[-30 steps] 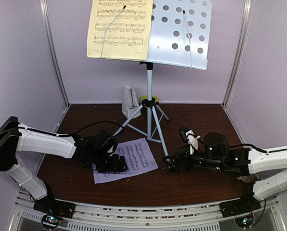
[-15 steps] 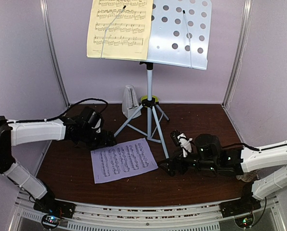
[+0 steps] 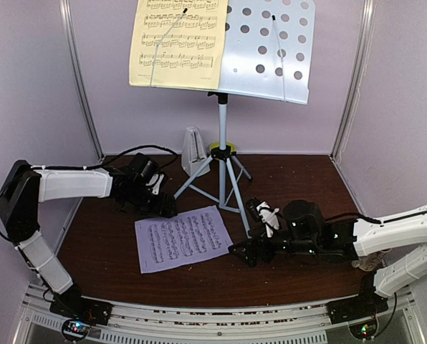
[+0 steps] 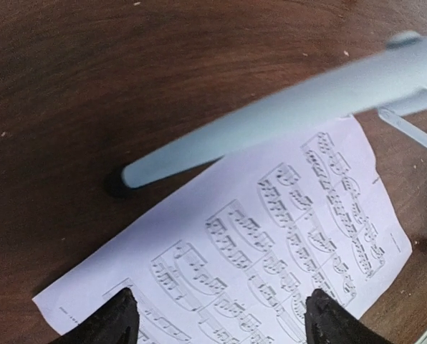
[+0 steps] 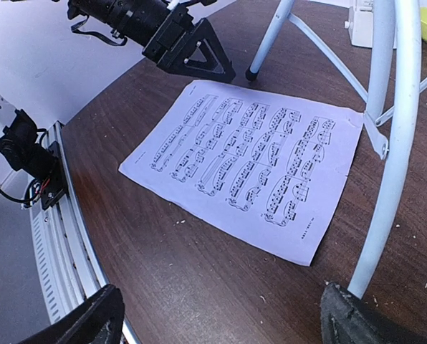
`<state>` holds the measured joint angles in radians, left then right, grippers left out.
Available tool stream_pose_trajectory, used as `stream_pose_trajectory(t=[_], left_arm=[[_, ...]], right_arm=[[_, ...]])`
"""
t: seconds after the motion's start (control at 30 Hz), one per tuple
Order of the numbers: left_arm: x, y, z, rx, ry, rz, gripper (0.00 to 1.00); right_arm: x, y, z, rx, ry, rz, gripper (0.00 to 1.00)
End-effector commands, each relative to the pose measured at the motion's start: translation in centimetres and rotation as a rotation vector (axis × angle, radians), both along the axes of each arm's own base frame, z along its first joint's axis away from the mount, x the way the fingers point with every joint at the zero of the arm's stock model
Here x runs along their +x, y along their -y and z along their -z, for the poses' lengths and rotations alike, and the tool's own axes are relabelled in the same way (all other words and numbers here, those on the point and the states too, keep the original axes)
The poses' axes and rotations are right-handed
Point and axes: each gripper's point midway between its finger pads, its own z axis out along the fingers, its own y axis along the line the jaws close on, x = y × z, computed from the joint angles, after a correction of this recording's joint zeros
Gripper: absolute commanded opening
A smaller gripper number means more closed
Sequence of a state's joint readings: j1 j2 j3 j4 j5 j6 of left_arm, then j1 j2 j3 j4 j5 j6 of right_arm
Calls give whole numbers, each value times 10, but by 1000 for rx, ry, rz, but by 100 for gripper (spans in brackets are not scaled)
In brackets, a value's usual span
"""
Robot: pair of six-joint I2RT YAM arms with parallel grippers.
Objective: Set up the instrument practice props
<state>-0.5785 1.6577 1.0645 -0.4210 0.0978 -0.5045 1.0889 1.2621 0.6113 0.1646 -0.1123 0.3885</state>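
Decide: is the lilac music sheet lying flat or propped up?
Flat: the lilac sheet lies spread on the brown table beside the stand.

Left arm's black two-finger gripper (image 3: 162,208) was parked right on the lilac sheet of printed music (image 3: 183,239) a second ago. Now it's backed off past the page's 11 o'clock corner, next to the foot of the grey metal tripod leg (image 3: 192,183), so the whole page is uncovered. That arm has also folded back, elbow higher. Meanwhile the right arm's black gripper (image 3: 240,252) has crept left and now sits just off the sheet's 3 o'clock edge.
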Motion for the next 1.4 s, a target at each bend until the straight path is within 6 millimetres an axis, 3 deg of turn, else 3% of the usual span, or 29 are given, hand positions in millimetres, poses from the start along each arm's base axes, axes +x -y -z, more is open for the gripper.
stream_pose_trajectory(t=[0.0,0.17,0.3,0.53,0.7,0.9,1.17,1.27,1.37], left_arm=[[-5,46,-17,-1,95,185,80],[-25,93,-9,50,114,336,76],[-34,128,4,-3,92,400,70],[-53,155,36,48,54,494,67],[-87,145,59,110,-14,613,67],[-141,116,85,169,-115,711,67],[-226,100,91,194,-144,967,64],[-233,88,86,199,-99,985,64],[-226,84,63,156,-1,940,64]], right_arm=[[0,-1,-18,29,38,-9,96],[4,4,-25,45,57,8,96],[6,11,-33,73,70,28,96],[7,30,-45,96,102,77,96],[9,41,-49,80,123,93,96],[15,49,-51,46,152,107,97],[20,35,-45,20,155,74,95],[22,19,-37,-3,128,37,90],[23,2,-32,-18,106,8,86]])
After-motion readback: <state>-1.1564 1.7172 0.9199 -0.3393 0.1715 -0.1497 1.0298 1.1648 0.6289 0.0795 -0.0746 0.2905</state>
